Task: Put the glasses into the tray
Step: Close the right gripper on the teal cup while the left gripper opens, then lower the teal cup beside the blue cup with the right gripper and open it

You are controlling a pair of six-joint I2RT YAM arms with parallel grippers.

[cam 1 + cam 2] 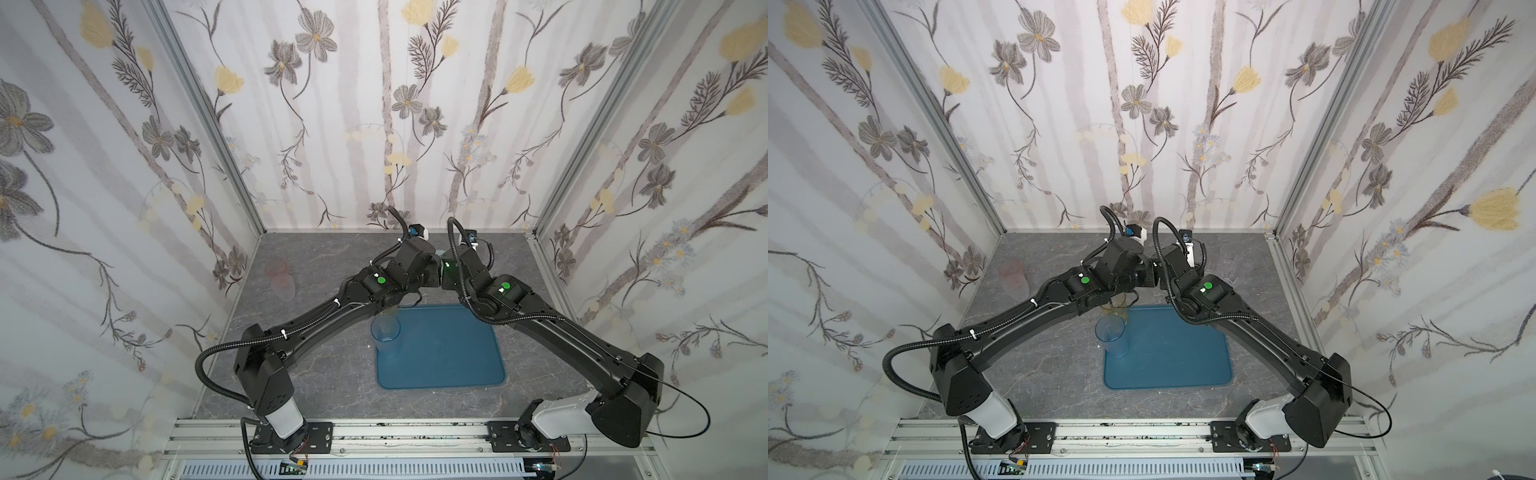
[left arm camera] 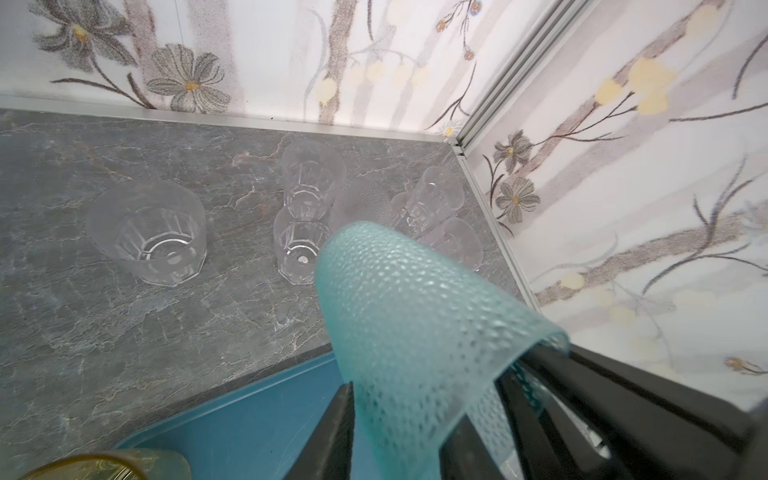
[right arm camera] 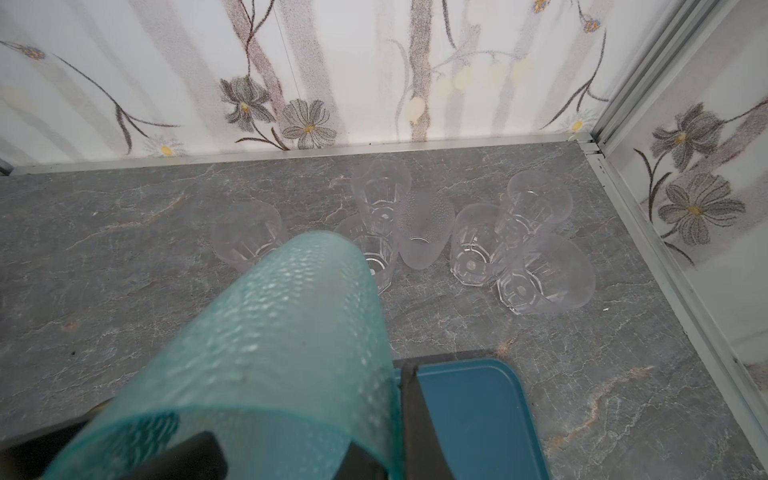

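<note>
Right fingers [image 3: 409, 415] pinching teal glass [image 3: 282, 324] rim, left fingers [image 2: 343, 424] flanking that glass, grip there unclear, tray [image 2: 249, 415] beneath

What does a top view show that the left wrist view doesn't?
Only a top view: the light blue glass standing in the tray by its left rim, and a pink glass far left on the table. Only the left wrist view: clear faceted glasses beyond the tray, and dimples on the teal glass. Both: the tray and table.
</note>
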